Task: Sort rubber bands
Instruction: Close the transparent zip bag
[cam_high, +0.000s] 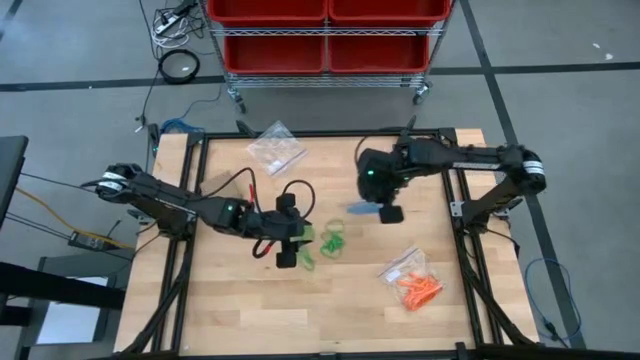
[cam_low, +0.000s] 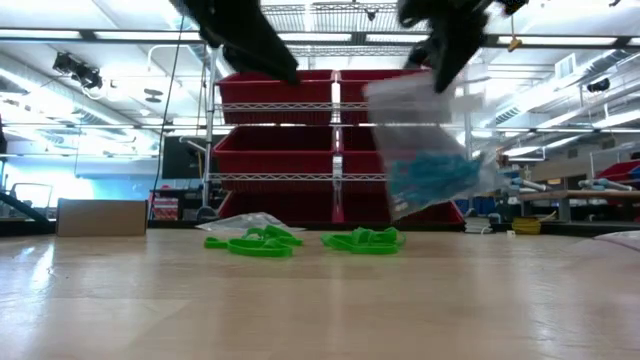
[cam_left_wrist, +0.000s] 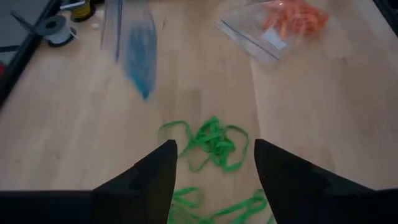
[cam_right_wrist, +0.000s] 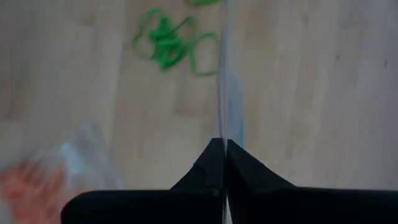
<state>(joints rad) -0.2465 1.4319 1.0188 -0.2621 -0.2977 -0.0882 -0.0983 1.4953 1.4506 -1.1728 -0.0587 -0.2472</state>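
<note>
Bands are in three colour groups at the table. Seen from above, we are finding the green bands loose near the table's centre, in two small heaps: one at the left gripper's tips, the other just toward three o'clock from it. In the low view both green heaps are resting flat on the wood.

The left gripper is hovering over the green bands with its fingers partly open — nothing is sitting between them, and we are seeing green loops on the wood beyond the tips.

The right gripper is hanging toward one o'clock from the centre, its jaws pressed together on the top edge of a clear bag. That bag is dangling clear of the table, and the blue bands are bunching in its lower part. In the right wrist view we are looking at the bag edge-on, pinched at the fingertips.

The orange bands are lying in a second bag toward four o'clock. A third bag is sitting toward eleven o'clock — we cannot tell whether anything is inside it.
</note>
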